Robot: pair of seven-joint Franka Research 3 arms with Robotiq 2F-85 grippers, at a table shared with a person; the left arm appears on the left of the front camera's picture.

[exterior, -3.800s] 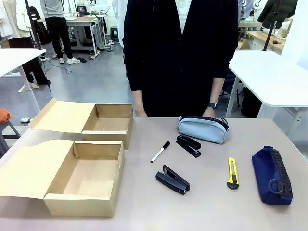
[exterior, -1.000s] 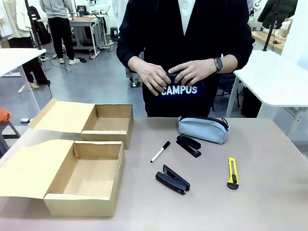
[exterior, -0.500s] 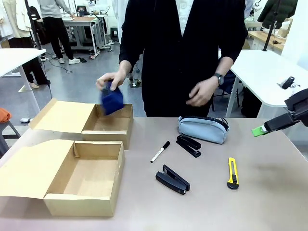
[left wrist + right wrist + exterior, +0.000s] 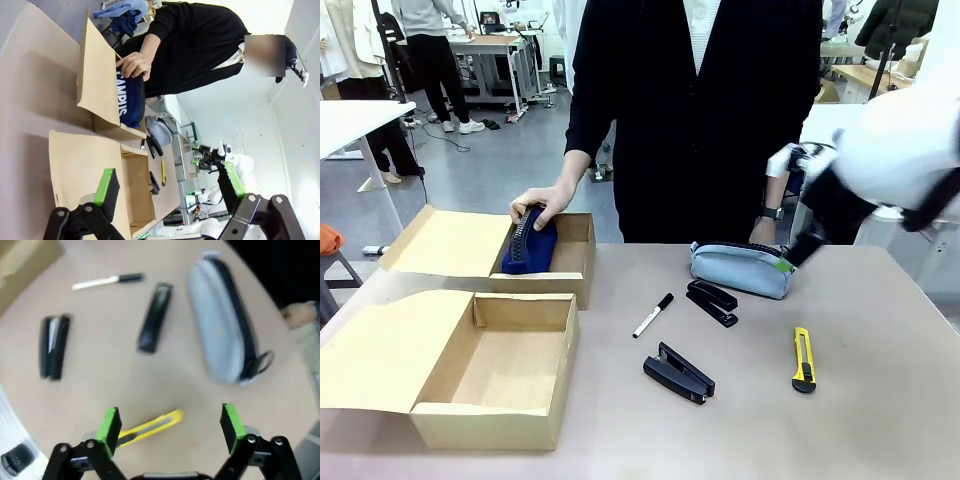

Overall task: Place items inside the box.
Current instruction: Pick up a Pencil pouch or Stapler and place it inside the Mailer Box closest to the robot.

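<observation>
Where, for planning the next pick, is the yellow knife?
Front view: the knife lies at the table's right, right of the near stapler, nearer than the grey pouch.

Matt brown paper-faced cardboard box [image 4: 485, 425]; soft grey cloth pencil pouch [image 4: 740, 270]; glossy black plastic stapler [image 4: 678, 373]; smooth, matt table [image 4: 880, 420].

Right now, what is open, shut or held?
near box, lid open
far box, lid open
navy pouch, held in far box by hand
grey pouch, zipped shut
marker, capped
near stapler, closed
far stapler, closed
yellow knife, lying flat
left pincer, open
right pincer, open
</observation>
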